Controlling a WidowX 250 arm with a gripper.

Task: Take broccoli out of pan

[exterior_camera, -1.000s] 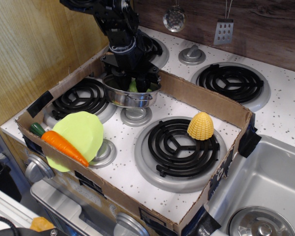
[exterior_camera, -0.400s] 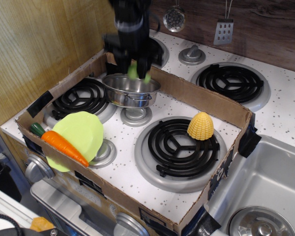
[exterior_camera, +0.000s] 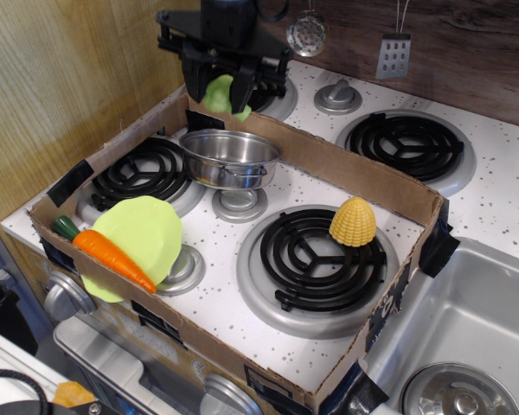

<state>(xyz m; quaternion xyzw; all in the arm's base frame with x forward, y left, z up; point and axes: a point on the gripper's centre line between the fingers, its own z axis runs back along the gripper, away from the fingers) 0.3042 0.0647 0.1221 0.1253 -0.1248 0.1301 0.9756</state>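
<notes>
My black gripper (exterior_camera: 221, 93) is shut on the pale-green lumpy broccoli (exterior_camera: 220, 94) and holds it in the air, well above the pan and a little behind it. The pan (exterior_camera: 229, 158), a small shiny steel pot with side handles, stands between the two left burners inside the cardboard box; its inside looks empty. The gripper's fingers (exterior_camera: 195, 82) flank the broccoli on both sides.
A cardboard box wall (exterior_camera: 355, 177) frames the stove top. Inside it lie a yellow corn (exterior_camera: 353, 221) on the front right burner, a light-green plate (exterior_camera: 138, 238) and an orange carrot (exterior_camera: 112, 257) at the front left. A sink (exterior_camera: 467, 337) is at the right.
The gripper has risen out of the pan with the broccoli in its fingers, moving up and slightly back. The pan has stayed in place.
</notes>
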